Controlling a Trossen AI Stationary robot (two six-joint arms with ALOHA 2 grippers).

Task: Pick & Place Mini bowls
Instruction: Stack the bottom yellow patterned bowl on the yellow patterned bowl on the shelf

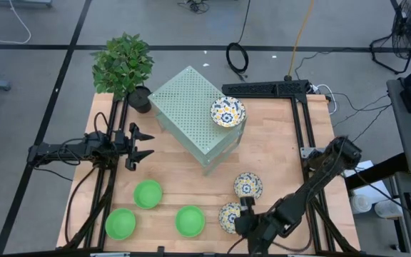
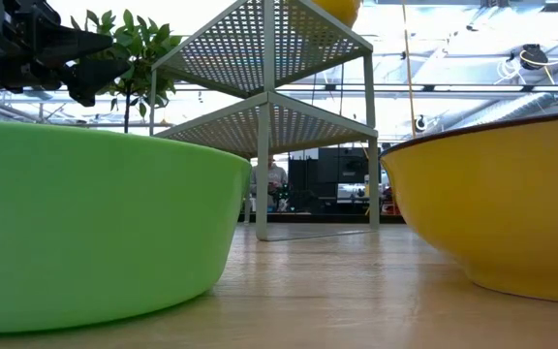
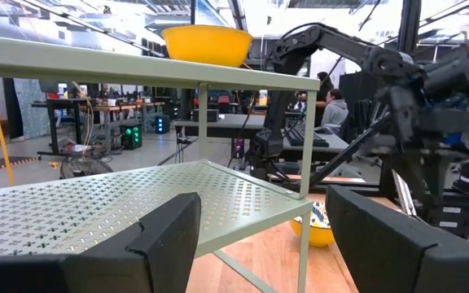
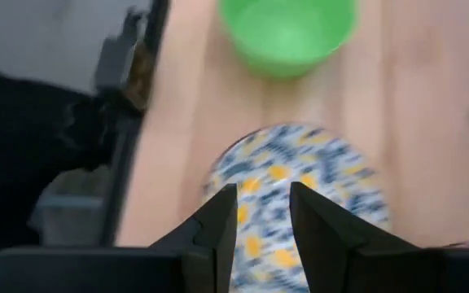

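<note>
Three plain green mini bowls [image 1: 148, 193] [image 1: 120, 223] [image 1: 190, 220] stand upright on the wooden table near its front edge. One floral mini bowl [image 1: 227, 112] sits on top of the pale green perforated box [image 1: 191, 114]. Another [image 1: 248, 185] rests on the table at front right. A third [image 1: 229, 217] [image 4: 300, 187] lies just under my right gripper [image 1: 244, 208] [image 4: 263, 203]. That gripper points down at it, its fingers a little apart and nothing between them. My left gripper [image 1: 143, 143] [image 3: 259, 236] hangs open, level, left of the box.
A potted plant [image 1: 123, 64] stands at the table's far left corner beside the box. In the low view a green bowl [image 2: 95, 223] and a bowl's yellow outer wall [image 2: 492, 204] fill the foreground. Bare wood lies between the box and the bowls.
</note>
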